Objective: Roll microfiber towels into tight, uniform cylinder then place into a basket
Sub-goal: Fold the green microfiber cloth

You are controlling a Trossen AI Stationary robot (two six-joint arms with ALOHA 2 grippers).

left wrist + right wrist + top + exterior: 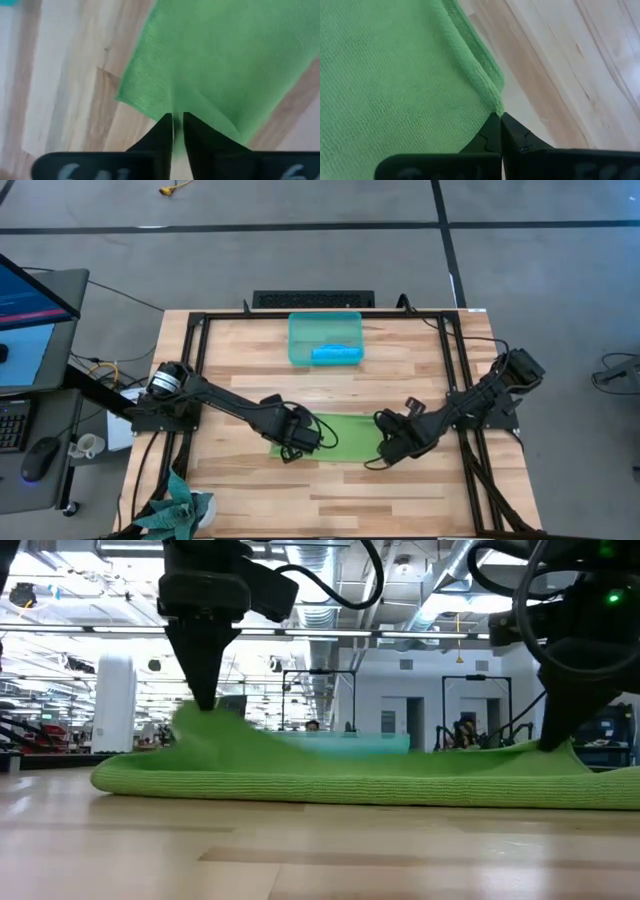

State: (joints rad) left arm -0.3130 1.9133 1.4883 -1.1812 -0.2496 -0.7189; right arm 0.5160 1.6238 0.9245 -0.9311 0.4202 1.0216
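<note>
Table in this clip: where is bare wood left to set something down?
Free: the wood between the green towel and the table's near edge, and each side of the basket. Crowded: the middle strip, where the left gripper and right gripper pinch the towel's ends.

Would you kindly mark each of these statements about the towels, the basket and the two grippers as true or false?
1. The green towel lies spread on the table between the two grippers. True.
2. The blue towel lies on the table beside the basket. False: it lies inside the basket.
3. The right gripper pinches a corner of the green towel. True.
4. The green towel is rolled into a tight cylinder. False: it lies flat, lifted only at its ends.
5. The left gripper hovers over the basket. False: it is at the green towel's edge, with cloth between its fingers.
</note>
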